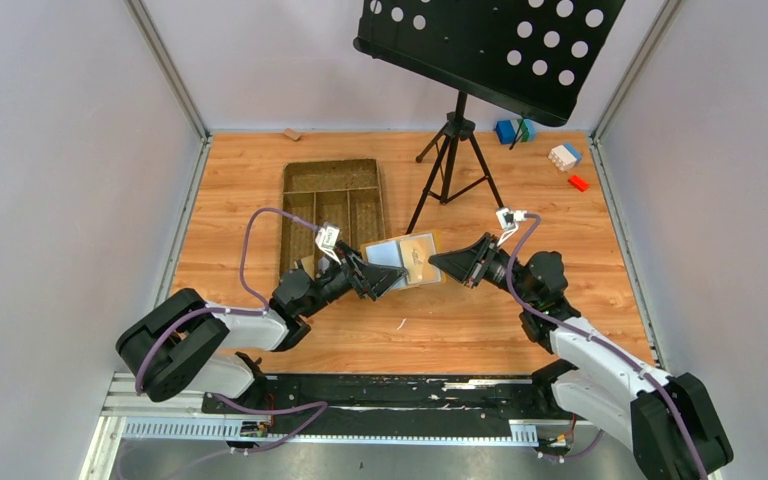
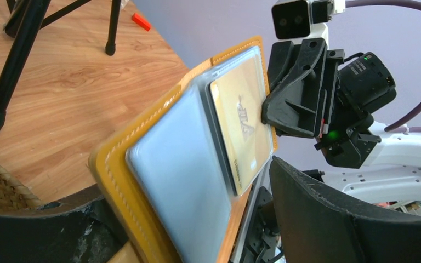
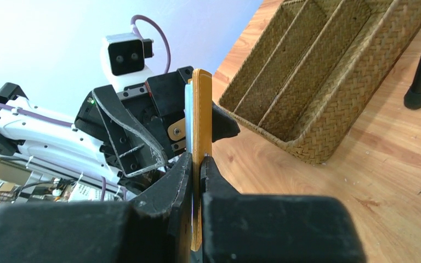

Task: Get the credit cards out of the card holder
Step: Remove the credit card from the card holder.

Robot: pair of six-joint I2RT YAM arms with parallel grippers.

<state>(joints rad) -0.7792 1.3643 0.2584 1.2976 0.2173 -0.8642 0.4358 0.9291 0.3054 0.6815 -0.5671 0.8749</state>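
Pinching the edge of the small mustard-yellow folding card holder [image 2: 164,175], the right claw [image 3: 200,164] holds it open above the counter's middle. The left claw [image 1: 380,272] straddles the other leaf, jaws wide (not gripping, apparently). A tan-gold credit card [image 2: 241,126] sits pocketed. Extraction is pending: the left claw must nip that card alone.

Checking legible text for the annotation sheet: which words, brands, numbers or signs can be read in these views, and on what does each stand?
No text reads cleanly in any view.
gold card in the card holder: a dark printed logo, tilted and too blurred to read.
white tag on the left arm's cable: too small to read.
white tag on the right arm's cable: too small to read.
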